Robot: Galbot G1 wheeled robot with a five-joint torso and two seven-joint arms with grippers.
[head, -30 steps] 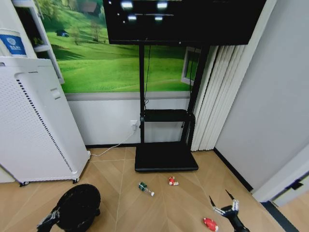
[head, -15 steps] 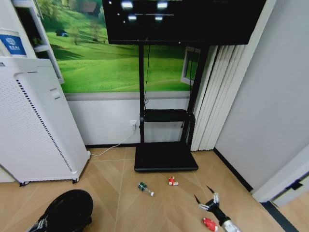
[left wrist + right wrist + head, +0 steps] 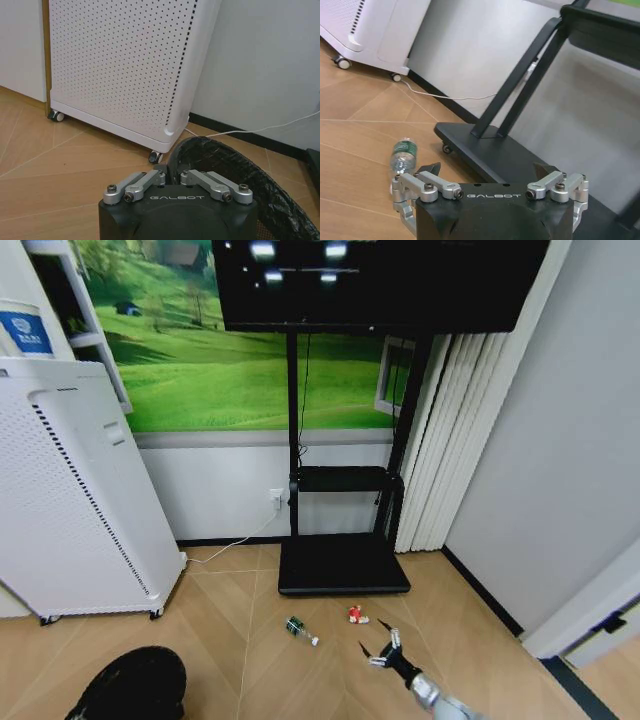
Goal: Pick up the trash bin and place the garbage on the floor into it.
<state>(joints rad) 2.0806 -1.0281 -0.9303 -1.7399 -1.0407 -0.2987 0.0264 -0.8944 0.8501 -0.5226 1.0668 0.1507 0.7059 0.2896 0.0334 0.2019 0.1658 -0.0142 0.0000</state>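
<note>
The trash bin (image 3: 135,685), black and round with a bag liner, is at the lower left of the head view. In the left wrist view my left gripper (image 3: 170,176) is shut on the rim of the trash bin (image 3: 235,162). Garbage lies on the floor (image 3: 250,640) in front of the TV stand: a small green-labelled bottle (image 3: 297,628) and a small red piece (image 3: 356,615). My right gripper (image 3: 380,645) hovers open just in front of and to the right of the red piece. From the right wrist view, the bottle (image 3: 402,152) lies beyond one open finger (image 3: 402,192).
A flat black TV-stand base (image 3: 343,565) on small wheels sits just beyond the garbage. A tall white perforated unit on casters (image 3: 80,490) stands at the left, with a white cable (image 3: 235,545) along the wall. A grey wall (image 3: 540,470) closes the right side.
My right gripper has swung left and forward, from the right-hand floor to beside the red piece. The bin in my left gripper has dropped lower and further left in the head view.
</note>
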